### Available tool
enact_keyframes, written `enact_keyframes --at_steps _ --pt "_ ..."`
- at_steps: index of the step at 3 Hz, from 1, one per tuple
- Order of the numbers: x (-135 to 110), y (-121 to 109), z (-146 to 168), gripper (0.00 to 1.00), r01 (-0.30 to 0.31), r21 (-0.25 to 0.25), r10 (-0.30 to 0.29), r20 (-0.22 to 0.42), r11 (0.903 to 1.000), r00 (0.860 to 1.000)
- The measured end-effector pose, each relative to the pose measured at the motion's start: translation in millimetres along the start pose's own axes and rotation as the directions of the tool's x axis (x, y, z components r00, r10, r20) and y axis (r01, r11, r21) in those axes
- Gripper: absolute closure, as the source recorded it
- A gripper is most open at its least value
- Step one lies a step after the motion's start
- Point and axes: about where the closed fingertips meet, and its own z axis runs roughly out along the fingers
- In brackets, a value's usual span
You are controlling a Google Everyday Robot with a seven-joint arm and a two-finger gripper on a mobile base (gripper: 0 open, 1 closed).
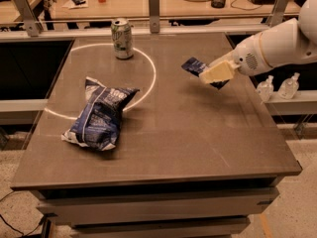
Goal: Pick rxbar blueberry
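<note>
At the right of the frame, above the middle, the gripper (216, 74) reaches in from the right edge with its pale fingers closed on the snack bar (192, 66). The bar's dark blue wrapper pokes out toward the upper left and shows a little below the fingers. The bar looks tilted and clear of the table (198, 143). The grip seems to sit toward one end, so the slick wrapper could slide out or swing as the arm lifts, dropping the bar back onto the table. The chip bag (99, 118) at centre left and the can (122, 38) at the top are well apart from it, so a bump is unlikely.
</note>
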Motion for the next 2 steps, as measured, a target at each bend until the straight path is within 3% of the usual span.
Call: enact_keyframes --at_steps 1,2 --pt "-16.2 5.1 -6.7 1.0 0.038 -0.067 -0.034 0.058 0.9971 0.998" --pt "-19.2 5.8 -8.2 1.0 0.044 -0.072 -0.039 0.065 0.9964 0.997"
